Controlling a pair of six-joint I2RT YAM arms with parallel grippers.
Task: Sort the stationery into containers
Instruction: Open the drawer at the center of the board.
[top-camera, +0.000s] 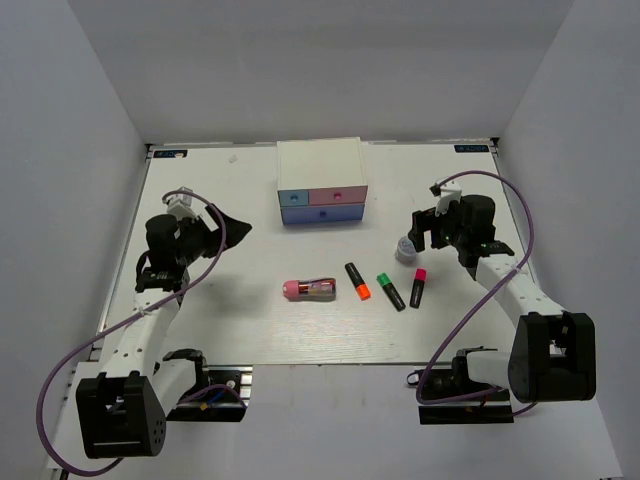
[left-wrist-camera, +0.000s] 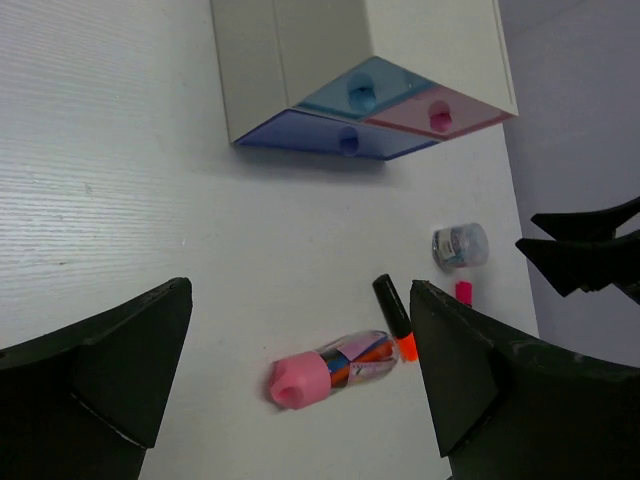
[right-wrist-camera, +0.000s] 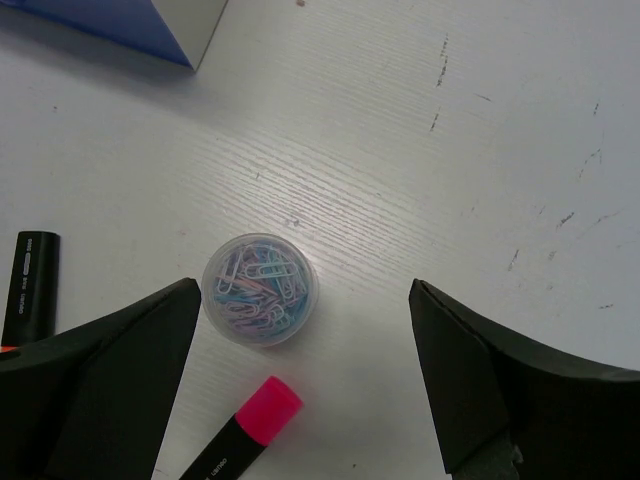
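Nothing is sorted yet: the markers (top-camera: 391, 291) and pink tube (top-camera: 310, 290) lie mid-frame in the top view, and the drawer chest (top-camera: 322, 180) at upper centre is shut. Both the left gripper (left-wrist-camera: 298, 290) and the right gripper (right-wrist-camera: 305, 290) gape empty. The right one hangs above the paper-clip tub (right-wrist-camera: 260, 290) — likely the first pick — but a drawer needs pulling open.

Drawer chest (top-camera: 322, 160) sat at 12 o'clock on the table (top-camera: 220, 330). At its 6 o'clock lay the tube (top-camera: 310, 290). Toward the tube's 3 o'clock lay first marker (top-camera: 358, 281), second marker (top-camera: 391, 292), third marker (top-camera: 418, 288). Clip tub (top-camera: 406, 249) stood at third marker's 11 o'clock, apart.

White table (top-camera: 240, 335) between pale grey walls (top-camera: 60, 100)
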